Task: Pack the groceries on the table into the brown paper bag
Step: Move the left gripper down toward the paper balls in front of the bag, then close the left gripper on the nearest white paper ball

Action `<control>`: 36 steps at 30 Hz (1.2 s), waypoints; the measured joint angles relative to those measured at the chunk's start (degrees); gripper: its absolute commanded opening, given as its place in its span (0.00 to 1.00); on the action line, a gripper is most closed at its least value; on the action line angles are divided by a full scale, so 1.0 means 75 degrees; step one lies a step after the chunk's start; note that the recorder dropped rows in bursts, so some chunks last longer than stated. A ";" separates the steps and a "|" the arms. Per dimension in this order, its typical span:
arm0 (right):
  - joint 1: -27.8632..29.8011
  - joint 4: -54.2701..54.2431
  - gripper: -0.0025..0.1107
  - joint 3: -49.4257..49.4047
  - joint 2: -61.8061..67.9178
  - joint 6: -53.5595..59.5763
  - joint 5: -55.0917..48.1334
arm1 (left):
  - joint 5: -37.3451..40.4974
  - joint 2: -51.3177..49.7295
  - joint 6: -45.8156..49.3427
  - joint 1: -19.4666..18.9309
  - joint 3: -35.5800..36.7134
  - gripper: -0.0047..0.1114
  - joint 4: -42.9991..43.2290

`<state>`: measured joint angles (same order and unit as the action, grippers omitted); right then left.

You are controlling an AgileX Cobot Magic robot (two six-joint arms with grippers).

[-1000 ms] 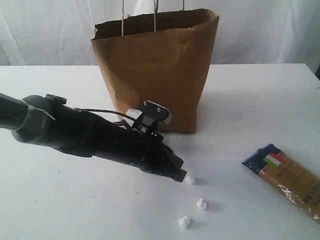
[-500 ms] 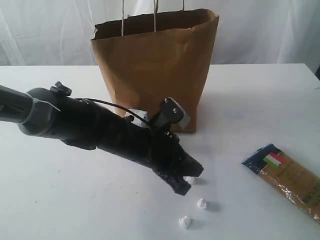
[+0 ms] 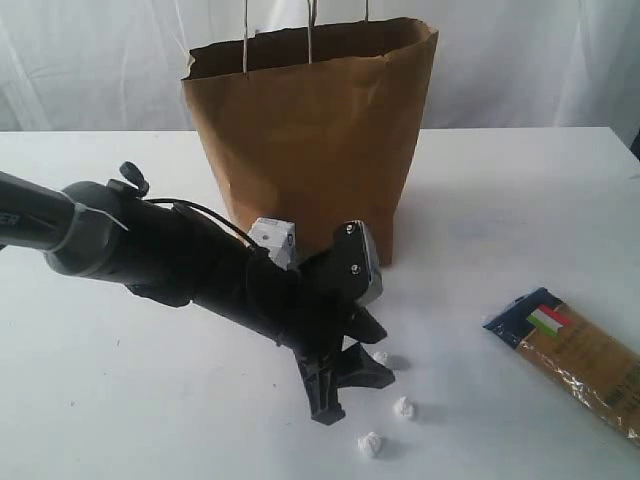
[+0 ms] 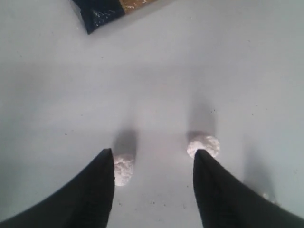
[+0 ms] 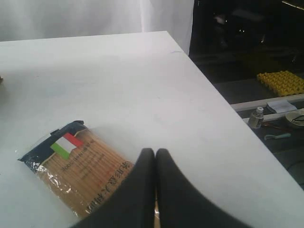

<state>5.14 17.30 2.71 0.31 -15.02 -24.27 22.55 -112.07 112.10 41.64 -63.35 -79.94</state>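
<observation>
The brown paper bag (image 3: 310,140) stands upright and open-topped at the back middle of the white table (image 3: 500,200). A long pasta packet (image 3: 580,360) with an Italian flag lies flat at the front right; its dark end shows in the left wrist view (image 4: 107,9). My left gripper (image 3: 355,397) reaches in front of the bag, low over the table, open with nothing between its fingers (image 4: 154,152). My right gripper (image 5: 155,151) is shut and empty, hovering by the pasta packet (image 5: 76,166). It is out of the exterior view.
Three small white crumpled lumps (image 3: 380,357) (image 3: 403,407) (image 3: 370,444) lie on the table at the left gripper's tips; two sit just beyond its fingertips (image 4: 124,168) (image 4: 205,145). The table's edge (image 5: 223,109) runs close beside the right gripper.
My left gripper has moved a little toward the white lumps, turned its wrist, and gone from shut to open. The bag, the pasta packet and the lumps have stayed put.
</observation>
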 measured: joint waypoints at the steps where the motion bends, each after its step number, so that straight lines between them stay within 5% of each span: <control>1: 0.0000 0.0000 0.02 0.0000 0.0000 0.0000 0.0000 | 0.0000 -0.0075 0.0000 0.0000 0.0000 0.51 0.0014; 36: 0.0000 0.0000 0.02 0.0000 0.0000 0.0000 0.0000 | -0.0194 -0.0742 0.0014 0.0000 -0.0380 0.51 -0.1090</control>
<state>5.14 17.30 2.71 0.31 -15.02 -24.27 21.09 -117.64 112.20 41.64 -66.20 -88.12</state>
